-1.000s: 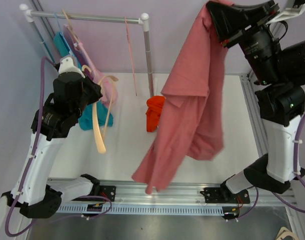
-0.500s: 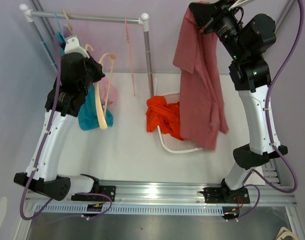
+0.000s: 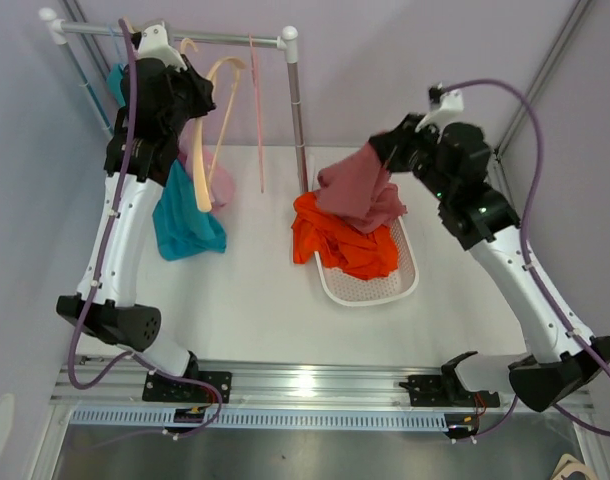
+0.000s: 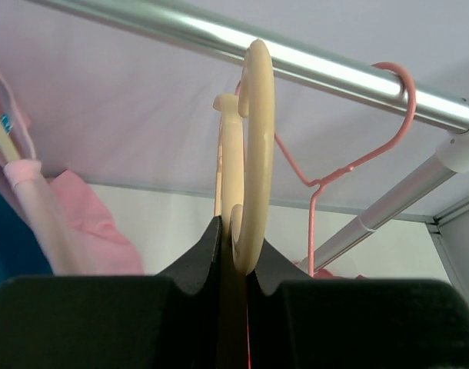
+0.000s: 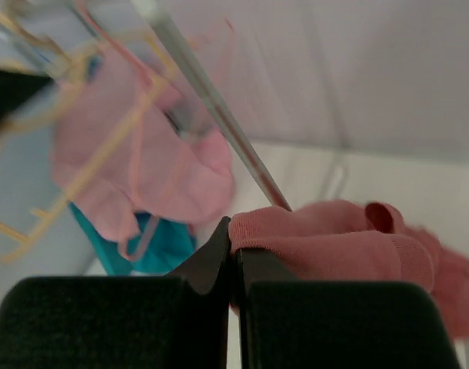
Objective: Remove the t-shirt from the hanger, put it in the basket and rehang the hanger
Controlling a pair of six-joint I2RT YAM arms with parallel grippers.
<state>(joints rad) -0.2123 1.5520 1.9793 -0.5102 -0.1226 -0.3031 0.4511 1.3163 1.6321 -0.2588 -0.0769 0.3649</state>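
1. Nearest us, centre-right of the overhead view: the dusty-rose cotton t-shirt (image 3: 355,195) no longer hangs full length. It's down in a bunch on the orange garment (image 3: 345,250) in the white mesh plastic basket (image 3: 377,296).
2. The right gripper (image 3: 389,150) has come down with it, jaws pinched narrow on a fold at the shirt's upper edge, not released yet.
3. Far upper left: the left gripper (image 4: 233,231), clamped on the cream plastic hanger (image 4: 254,138), has swung up to the silver metal rail (image 4: 311,68). Hooked over or not, we cannot tell.
4. Shirt and hanger are well apart, so by our reckoning only the release remains.
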